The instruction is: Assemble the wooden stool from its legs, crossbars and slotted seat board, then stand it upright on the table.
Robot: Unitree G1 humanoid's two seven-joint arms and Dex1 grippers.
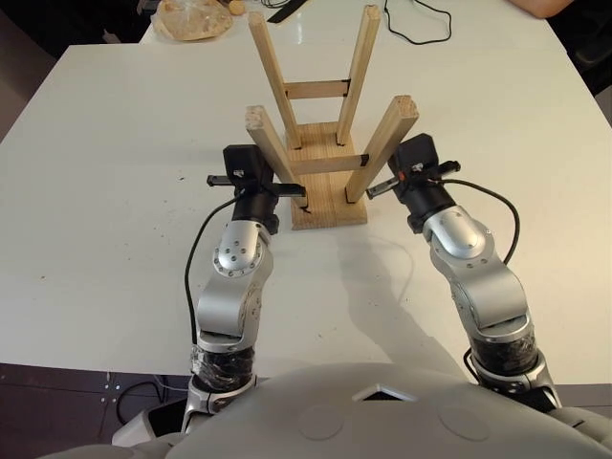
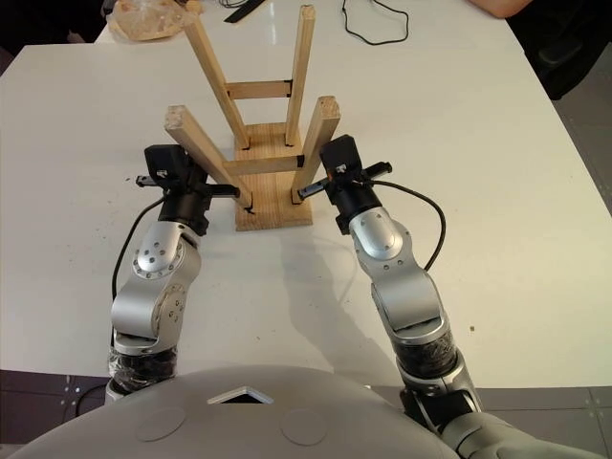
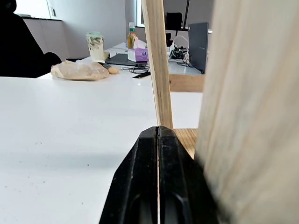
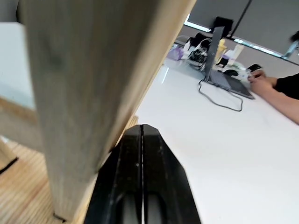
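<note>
Both arms are stretching forward over the white table [image 1: 115,191], elbows bent, closing on the stool [image 1: 325,163] from either side. The left gripper [image 3: 158,135] is sitting just beside the near-left leg [image 1: 273,143] with its fingers pressed together on nothing. The right gripper [image 4: 141,133] is doing the same beside the near-right leg [image 1: 382,148] (fingers likewise together). The stool is resting upside down at the table's middle. Its seat board [image 1: 330,208] is lying flat, and all four legs are pointing up, splaying slightly outward.
</note>
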